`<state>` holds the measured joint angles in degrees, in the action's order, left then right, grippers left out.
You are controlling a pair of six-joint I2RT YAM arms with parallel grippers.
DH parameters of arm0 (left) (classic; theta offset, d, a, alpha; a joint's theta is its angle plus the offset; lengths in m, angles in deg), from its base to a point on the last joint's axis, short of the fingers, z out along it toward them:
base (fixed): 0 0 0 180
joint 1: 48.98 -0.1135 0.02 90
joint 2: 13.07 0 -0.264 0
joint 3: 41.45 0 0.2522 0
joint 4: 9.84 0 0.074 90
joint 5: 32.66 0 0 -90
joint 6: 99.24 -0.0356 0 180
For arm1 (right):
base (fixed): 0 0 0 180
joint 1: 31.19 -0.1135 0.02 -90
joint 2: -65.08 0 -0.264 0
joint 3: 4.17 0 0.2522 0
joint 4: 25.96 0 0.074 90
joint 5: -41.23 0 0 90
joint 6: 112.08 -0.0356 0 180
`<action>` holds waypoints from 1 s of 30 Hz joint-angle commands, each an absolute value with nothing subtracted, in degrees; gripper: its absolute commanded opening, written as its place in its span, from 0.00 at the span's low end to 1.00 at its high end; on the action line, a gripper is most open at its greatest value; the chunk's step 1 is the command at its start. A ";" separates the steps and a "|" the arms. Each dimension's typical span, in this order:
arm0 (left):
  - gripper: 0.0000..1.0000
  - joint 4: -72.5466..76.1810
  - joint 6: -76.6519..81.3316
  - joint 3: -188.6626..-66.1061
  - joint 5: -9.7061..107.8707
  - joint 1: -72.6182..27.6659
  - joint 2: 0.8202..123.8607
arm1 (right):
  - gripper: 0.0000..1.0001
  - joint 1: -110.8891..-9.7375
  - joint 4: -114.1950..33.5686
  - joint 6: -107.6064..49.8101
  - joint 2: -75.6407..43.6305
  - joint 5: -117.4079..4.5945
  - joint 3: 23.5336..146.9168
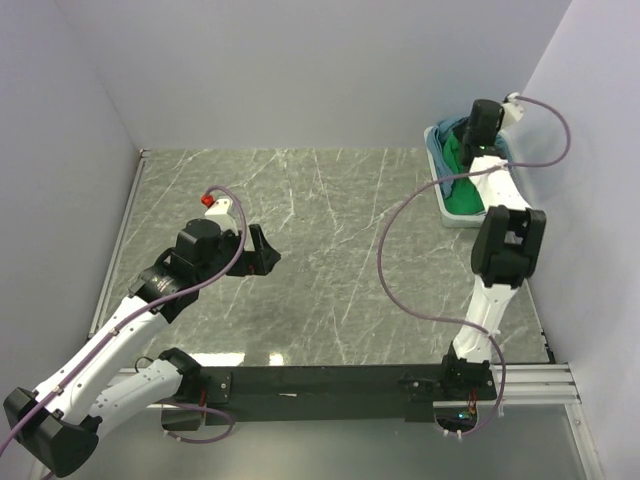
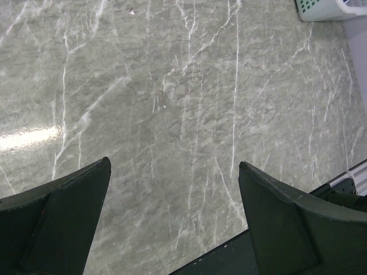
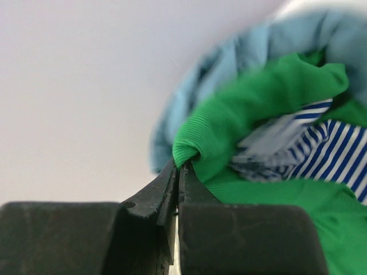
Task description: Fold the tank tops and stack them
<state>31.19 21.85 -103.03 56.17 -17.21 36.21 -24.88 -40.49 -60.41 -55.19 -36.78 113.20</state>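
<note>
Green tank top (image 3: pixel 252 103) sits pinched in right end effector (image 3: pixel 179 167); left end effector (image 2: pixel 175 163) stands spread.

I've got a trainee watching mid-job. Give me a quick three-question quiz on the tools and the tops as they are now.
1. True or false: the left tool holds a top.
2. Which top does the right tool pinch? A striped top; B green top; C teal top.
3. Fill in: the tops lie bunched in the white ____.

Key: 1 false, it hangs open over the table. 2 B, shut on a fold. 3 basket.
</note>
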 commanded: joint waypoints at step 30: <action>0.97 29.85 24.95 -104.26 61.82 -17.51 31.76 | 0.00 -43.20 -33.48 -43.18 -16.06 -33.65 108.50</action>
